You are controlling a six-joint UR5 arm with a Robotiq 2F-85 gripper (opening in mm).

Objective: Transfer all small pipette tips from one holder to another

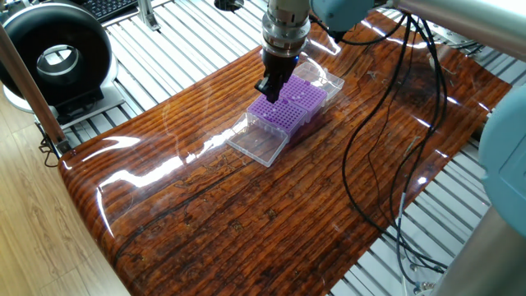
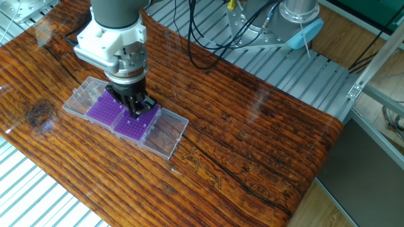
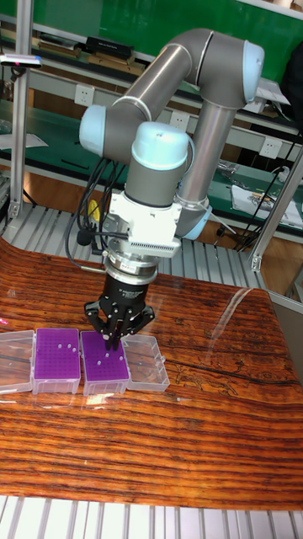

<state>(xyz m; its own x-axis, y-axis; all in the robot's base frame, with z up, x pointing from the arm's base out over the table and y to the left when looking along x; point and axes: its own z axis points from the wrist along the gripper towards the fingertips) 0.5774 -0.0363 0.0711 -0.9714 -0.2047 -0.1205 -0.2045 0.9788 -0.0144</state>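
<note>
Fingers of your black two-finger gripper [image 3: 112,338] converge to a point low over the right-hand one of the two square purple grid racks, but whether they pinch a tip you cannot tell at this size. Both racks sit side by side on the glossy wooden table [image 1: 246,214], lids folded outward. You can see a few pale tips in each, the left rack [image 3: 58,360] and the right rack [image 3: 104,364], so the transfer looks partway, with tips left to move.

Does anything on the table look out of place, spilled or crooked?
One small thing stands out. The two racks sit side by side, squared up, each with its clear lid folded flat outward. The tool hangs above the right-hand rack in the tall view. A small pale tip seems to lie loose on the table, near the right rack's lid.
</note>
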